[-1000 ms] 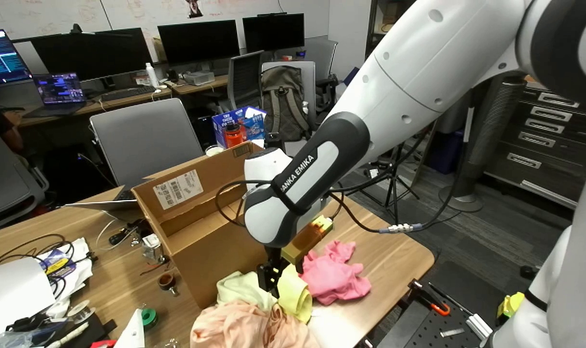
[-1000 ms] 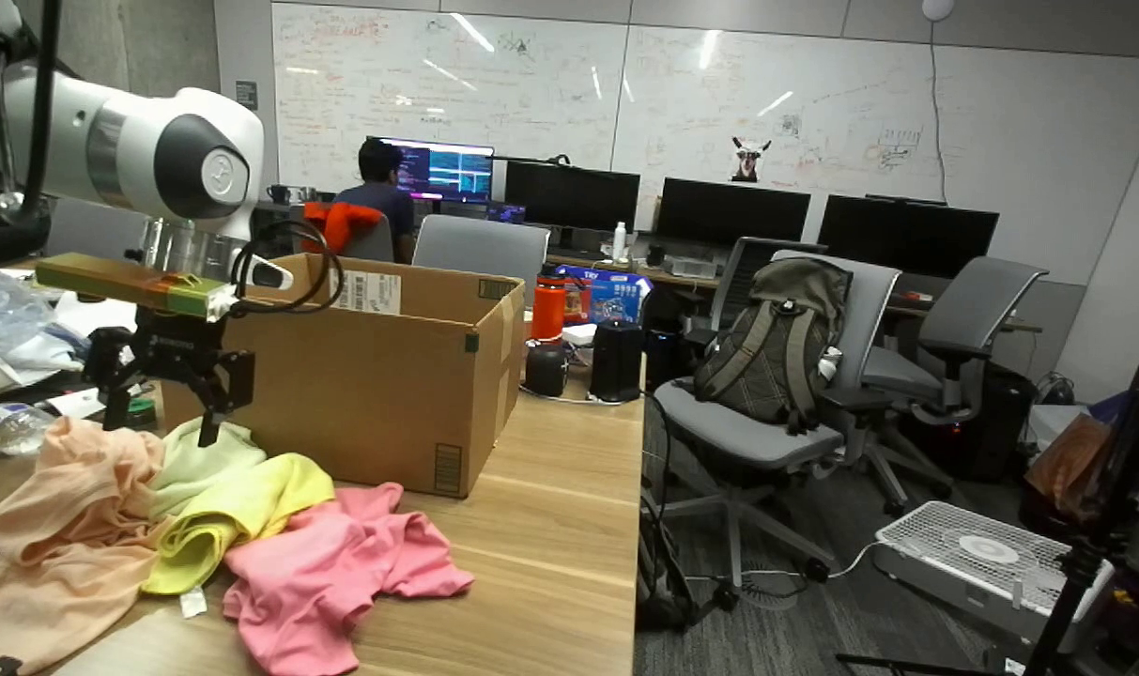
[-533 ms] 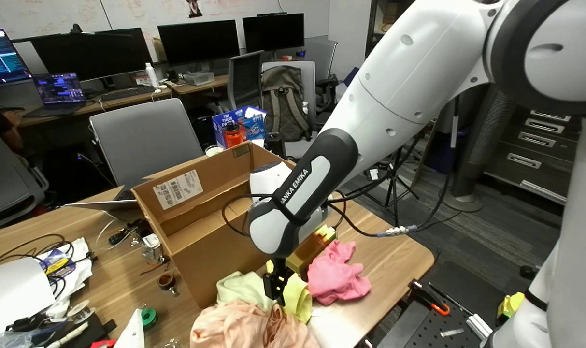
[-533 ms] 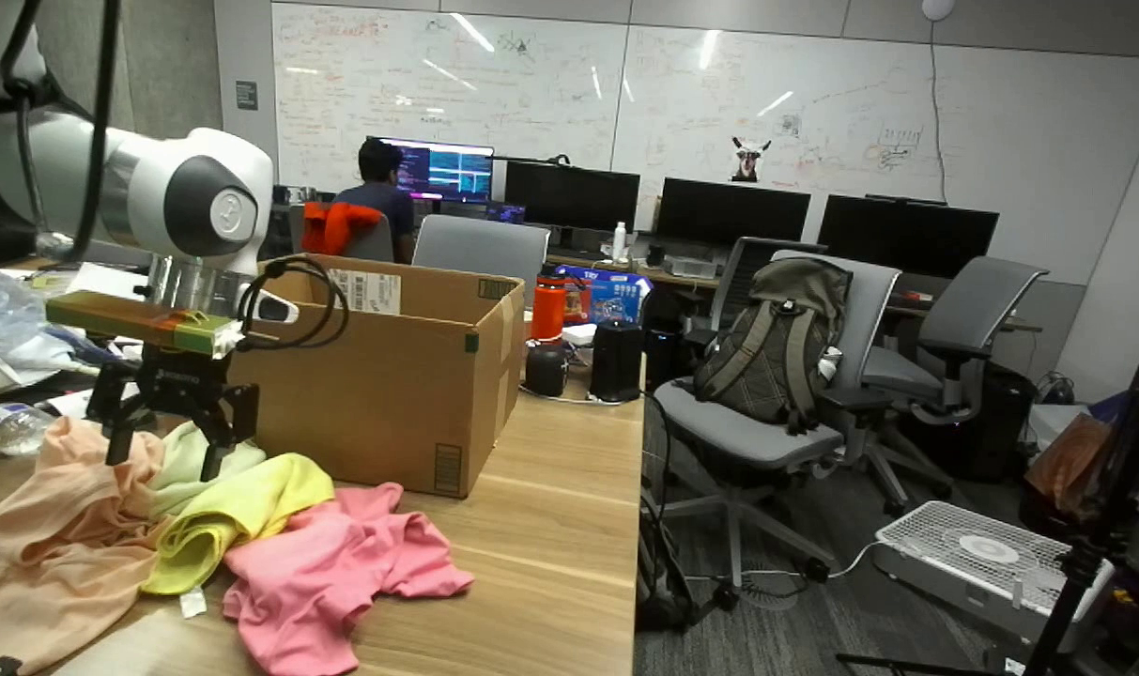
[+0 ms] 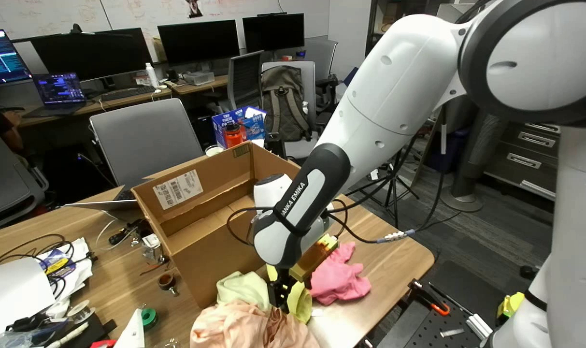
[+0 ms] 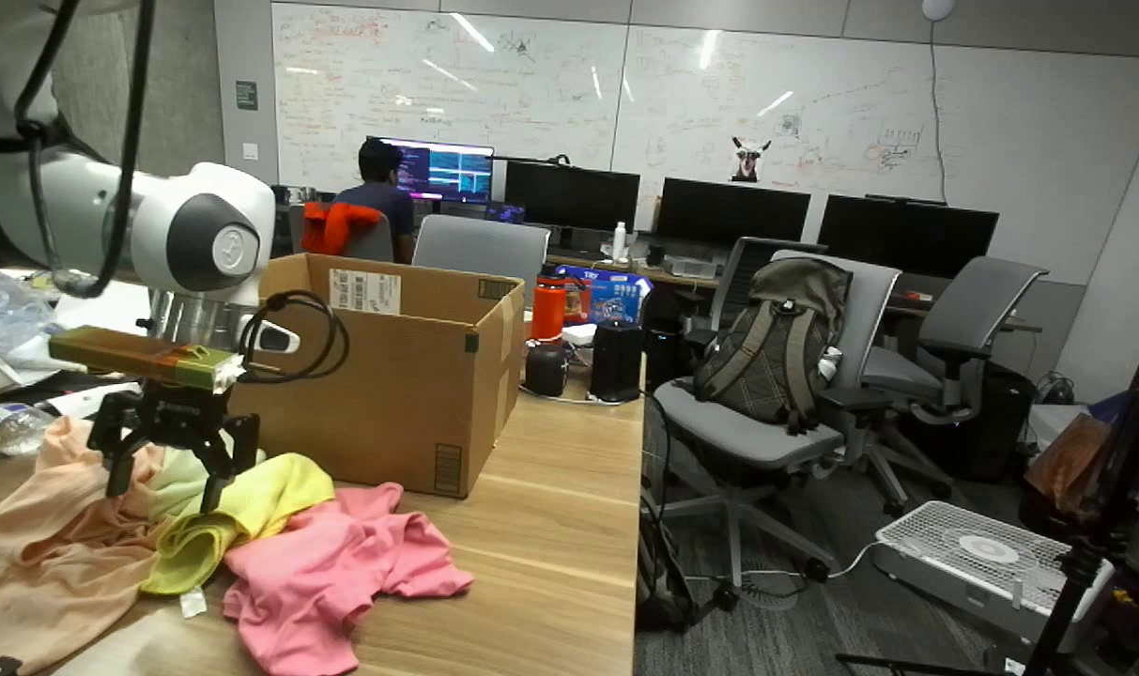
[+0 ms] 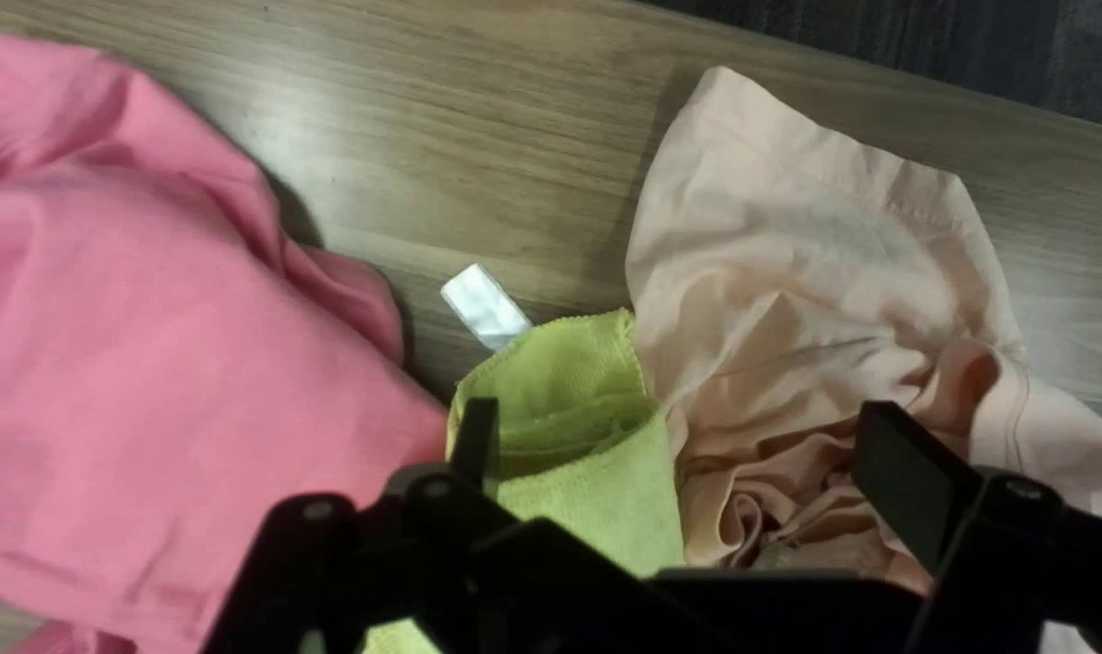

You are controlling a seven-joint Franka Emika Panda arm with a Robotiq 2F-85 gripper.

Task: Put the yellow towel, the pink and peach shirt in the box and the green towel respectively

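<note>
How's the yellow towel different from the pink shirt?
The yellow towel has an end curled over like a roll, while the pink shirt lies loosely crumpled. The pink shirt covers more table than the yellow towel. Both lie outside the box.

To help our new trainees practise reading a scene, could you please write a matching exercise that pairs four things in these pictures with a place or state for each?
Things
1. Yellow towel
2. Box
3. Pincer
4. Backpack

Places and states
A. Jaws apart
B. On a chair
C. Printed label on an inside face
D. Between the pink cloth and the peach cloth in the wrist view

Right pairs: 1-D, 2-C, 3-A, 4-B.
</note>
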